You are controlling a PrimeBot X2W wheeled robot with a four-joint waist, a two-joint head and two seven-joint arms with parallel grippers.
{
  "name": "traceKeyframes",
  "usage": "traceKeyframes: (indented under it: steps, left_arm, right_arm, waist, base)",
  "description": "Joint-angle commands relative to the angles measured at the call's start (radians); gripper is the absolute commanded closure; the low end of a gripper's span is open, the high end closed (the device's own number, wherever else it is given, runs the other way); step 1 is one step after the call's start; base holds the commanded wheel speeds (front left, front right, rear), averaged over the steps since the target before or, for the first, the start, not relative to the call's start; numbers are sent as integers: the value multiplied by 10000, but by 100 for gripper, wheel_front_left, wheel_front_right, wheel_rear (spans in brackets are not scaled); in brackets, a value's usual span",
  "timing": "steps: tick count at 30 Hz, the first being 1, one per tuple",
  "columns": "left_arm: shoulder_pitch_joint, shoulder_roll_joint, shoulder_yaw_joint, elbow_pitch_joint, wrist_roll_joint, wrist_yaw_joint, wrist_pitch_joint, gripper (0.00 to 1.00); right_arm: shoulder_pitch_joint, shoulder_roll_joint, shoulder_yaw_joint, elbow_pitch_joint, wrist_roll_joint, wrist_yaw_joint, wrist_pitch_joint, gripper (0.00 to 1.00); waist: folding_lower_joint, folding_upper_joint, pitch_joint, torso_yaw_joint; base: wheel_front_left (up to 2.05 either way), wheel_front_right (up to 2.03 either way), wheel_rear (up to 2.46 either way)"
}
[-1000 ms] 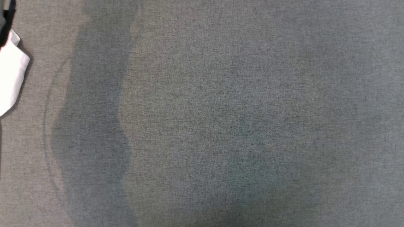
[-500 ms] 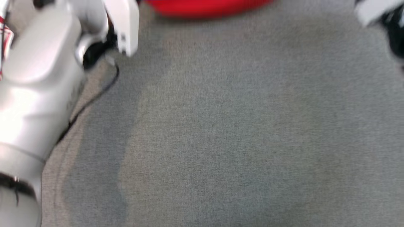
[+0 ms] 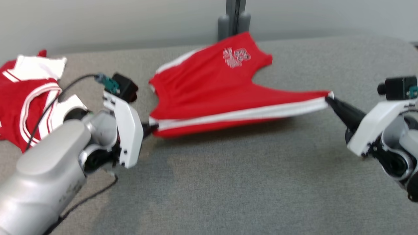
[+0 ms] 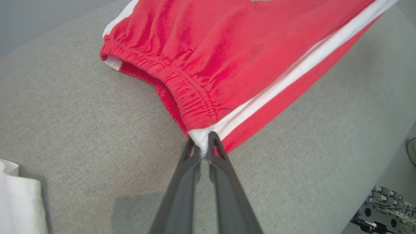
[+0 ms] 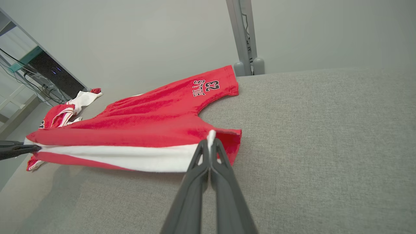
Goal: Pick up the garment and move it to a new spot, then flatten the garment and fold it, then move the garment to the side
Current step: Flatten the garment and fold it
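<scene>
Counted: one pair of red shorts (image 3: 212, 88), two grippers, one other red-and-white garment (image 3: 23, 98) to the left. Printed on one leg, upside down: "BULLS 23". Stretched between left gripper (image 4: 202, 148), clamped on the waistband end of the white stripe, and right gripper (image 5: 210, 144), clamped on the hem; far side resting on the grey table (image 3: 245, 182).

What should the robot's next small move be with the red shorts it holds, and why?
Probably lower both ends together, keeping the tension. The left jaws pinch the shorts at the waistband, the right jaws at the hem, so the white stripe runs taut above the grey surface while the far leg rests on it.
</scene>
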Motion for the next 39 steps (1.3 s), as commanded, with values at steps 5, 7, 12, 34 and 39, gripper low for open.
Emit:
traceKeyframes:
  steps: [5, 7, 12, 34, 39]
  left_arm:
    - [1412, 873, -497, -1536, -990, 14, 1040, 100]
    - [1844, 1148, -705, -2185, -1239, 81, 1446, 100]
    - [2349, 1762, -971, -3599, -1626, 484, 2206, 100]
    - [25, 450, 224, -2363, -3131, 1963, 3835, 100]
    - [-568, 34, 286, -1844, -3107, 1984, 4059, 100]
  right_arm:
    - [1424, -809, 210, -750, 290, -2, 269, 100]
    - [1916, -1149, 240, -1182, 365, -4, 336, 100]
    - [2695, -1960, 167, -1922, 481, -4, 497, 100]
    - [-940, -1292, -996, -1148, -139, -2, 4265, 100]
    - [-2096, -533, -1049, 138, -468, -2, 4229, 100]
  waist:
    - [0, 0, -1594, -59]
    - [0, 0, -1793, -15]
    - [0, 0, -1858, 94]
    - [0, 0, 627, 1009]
    - [0, 0, 1077, 1341]
  base:
    - [0, 0, 0]
    - [0, 0, 0]
    - [0, 0, 0]
    - [0, 0, 0]
    - [0, 0, 0]
